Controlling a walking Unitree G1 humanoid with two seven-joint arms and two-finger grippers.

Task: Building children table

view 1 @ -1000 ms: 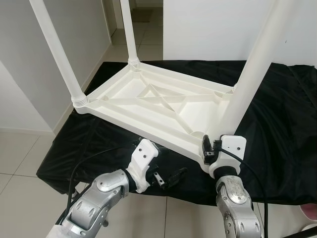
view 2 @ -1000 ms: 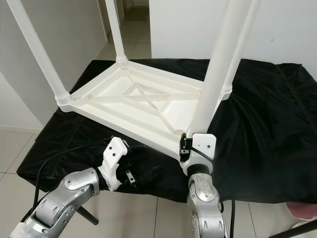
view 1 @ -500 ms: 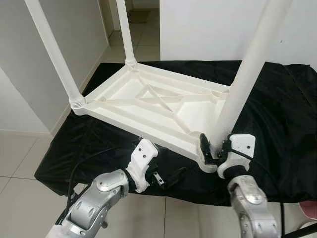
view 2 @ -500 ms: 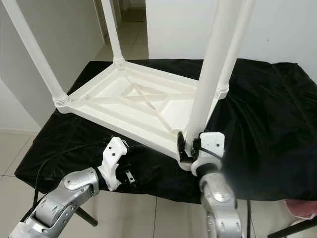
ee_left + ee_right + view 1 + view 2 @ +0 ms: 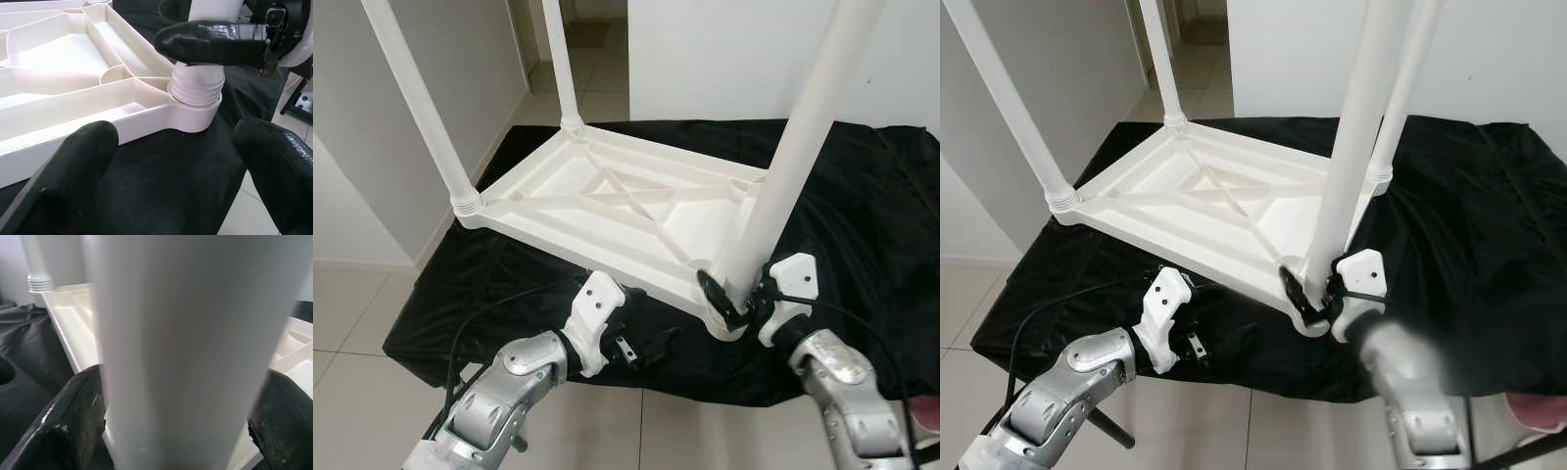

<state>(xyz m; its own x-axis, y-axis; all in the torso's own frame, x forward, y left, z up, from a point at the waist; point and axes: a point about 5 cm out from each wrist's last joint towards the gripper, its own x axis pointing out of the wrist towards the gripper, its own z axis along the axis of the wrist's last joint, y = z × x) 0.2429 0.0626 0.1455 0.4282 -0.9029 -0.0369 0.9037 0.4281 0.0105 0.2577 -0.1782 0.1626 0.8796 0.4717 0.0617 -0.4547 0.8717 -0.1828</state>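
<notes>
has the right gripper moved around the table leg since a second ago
Yes. The right gripper has swung around the near table leg: its white wrist housing, earlier in front of the leg's base, now sits to the leg's right, judged against the tabletop corner socket.

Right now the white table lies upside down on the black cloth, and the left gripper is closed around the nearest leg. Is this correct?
Not quite: it is the right gripper that is closed around the nearest leg, as the left eye view shows. The left gripper hovers open above the black cloth, beside that corner. The white table does lie upside down on the cloth.
</notes>
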